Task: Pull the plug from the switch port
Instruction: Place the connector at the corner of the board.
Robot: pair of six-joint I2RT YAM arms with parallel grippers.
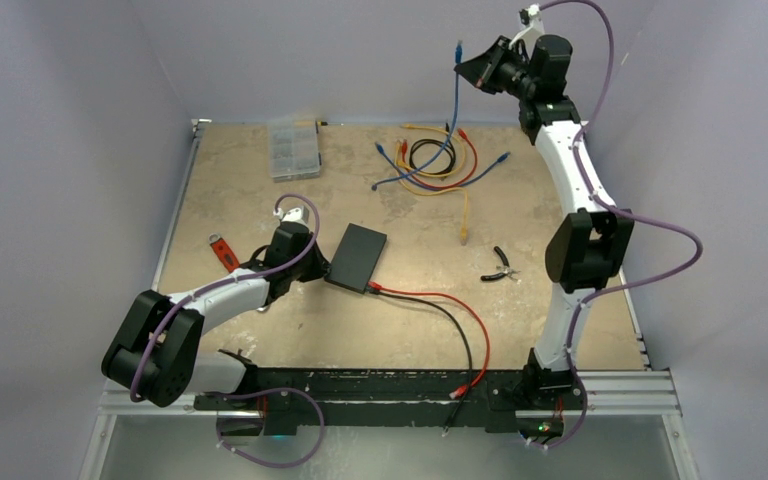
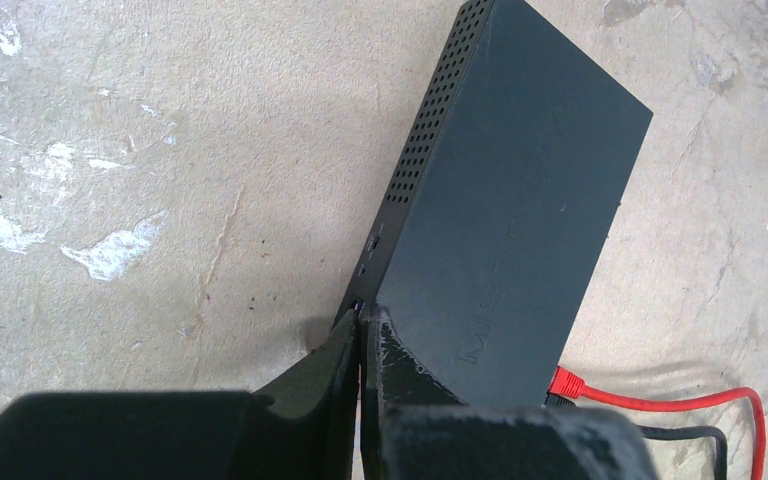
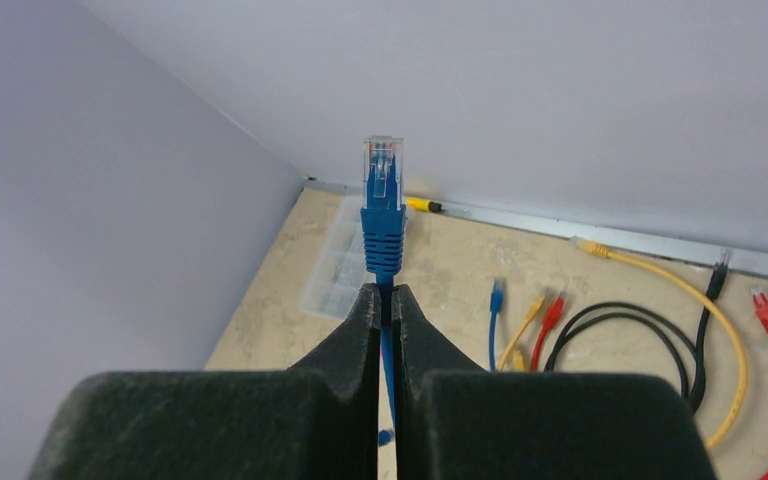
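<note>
— Scuffed beige table (image 1: 245, 200), pale grey walls all round. Where does the box sit?

— Left of centre. It's a flat matte-black rectangular switch (image 1: 357, 255), lying flat with its long axis running far to near and slightly skewed. A red-booted plug (image 2: 565, 382) and a thin black cable (image 2: 680, 433) enter its right long edge.

— And the arms?

— On the near-left corner of the switch, the left pincer (image 2: 362, 328) has its tips pressed together against the casing, pinching nothing. High over the far side, well apart, the right pincer (image 3: 381, 300) pinches a blue patch cable (image 1: 456, 100) just behind its clear-tipped blue plug (image 3: 382, 200).

— So which is nearer?

— The left, touching it, with the red-booted plug just to its right. I'd judge the blue plug is already out. Pulling the red one would mean drawing it to the right, across that axis.
</note>
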